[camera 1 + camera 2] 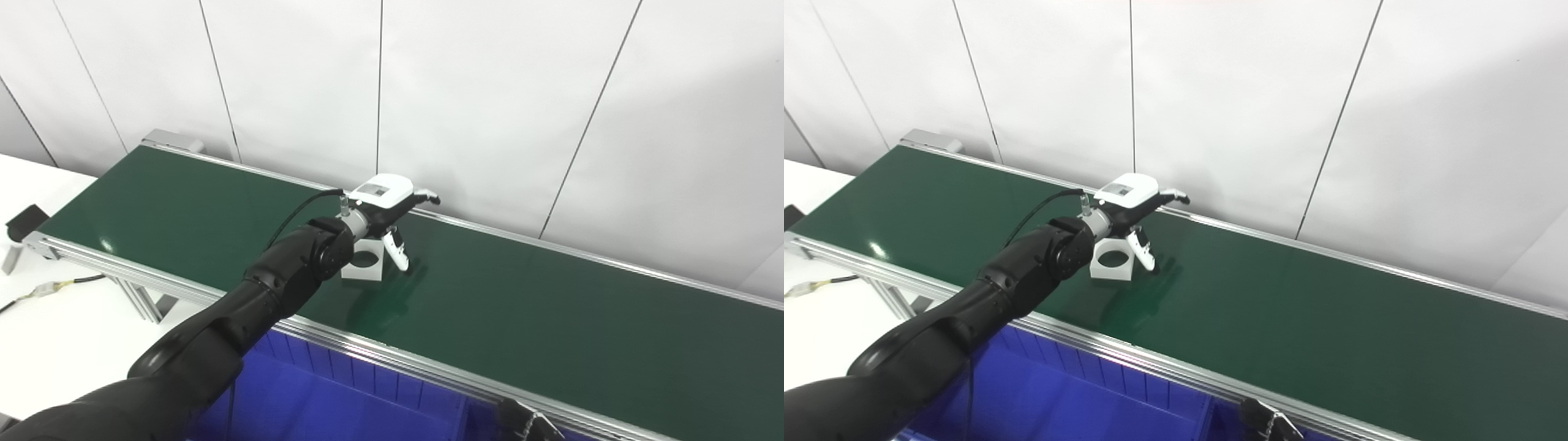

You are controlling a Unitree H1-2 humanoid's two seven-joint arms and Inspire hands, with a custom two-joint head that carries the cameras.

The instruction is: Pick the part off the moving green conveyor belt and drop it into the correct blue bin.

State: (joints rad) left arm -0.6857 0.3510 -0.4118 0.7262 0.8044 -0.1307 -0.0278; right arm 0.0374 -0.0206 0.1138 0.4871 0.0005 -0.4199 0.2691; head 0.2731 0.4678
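My left hand point(389, 211) hovers mid-frame, fingers spread apart, over the white holed block point(365, 260) on the green belt point(551, 318).

Open green conveyor belt point(551, 318) stretches toward three o'clock of the white part point(365, 262); the wall point(490, 110) blocks twelve o'clock.

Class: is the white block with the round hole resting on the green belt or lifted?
Resting: the white block sits flat on the green belt.

No legible txt anywhere; grey label patch on left hand point(387, 205) back, prob. too blurred.
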